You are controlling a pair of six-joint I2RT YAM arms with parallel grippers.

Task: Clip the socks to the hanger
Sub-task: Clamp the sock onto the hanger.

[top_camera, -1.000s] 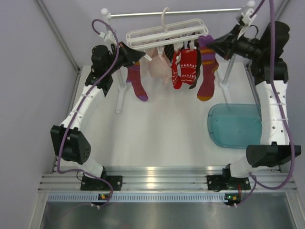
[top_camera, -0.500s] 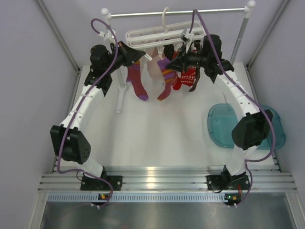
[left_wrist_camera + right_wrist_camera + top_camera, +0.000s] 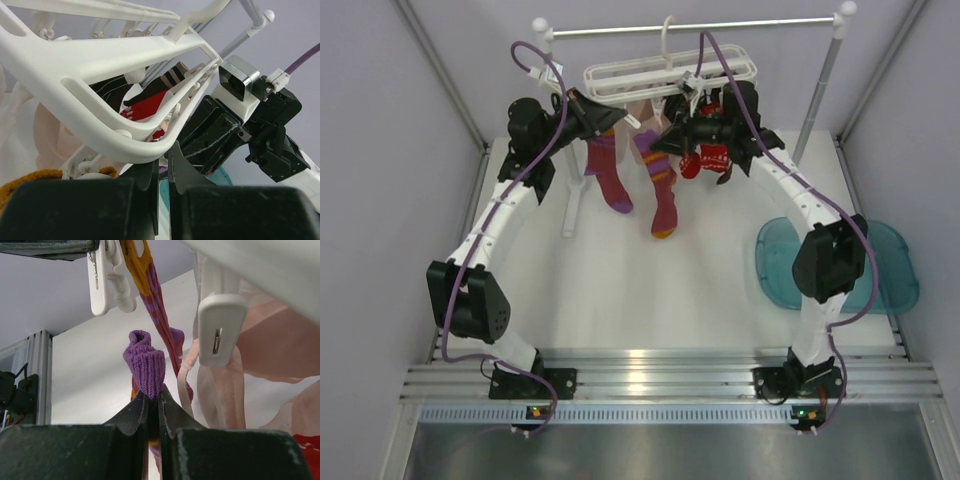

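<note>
pinched thinly by the right gripper [image 3: 152, 397] under the hanger [image 3: 650, 75], the purple sock [image 3: 145, 365] could be dropped; the left gripper [image 3: 162, 160] is closed at the rim.

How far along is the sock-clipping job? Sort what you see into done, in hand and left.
Done: a purple sock and red socks hang from the hanger.
In hand: the right gripper is shut on a striped sock by its cuff, below a seemingly free clip. The left gripper, shut, sits at the hanger's end.
Left: clip that sock. No loose socks show on the table.
</note>
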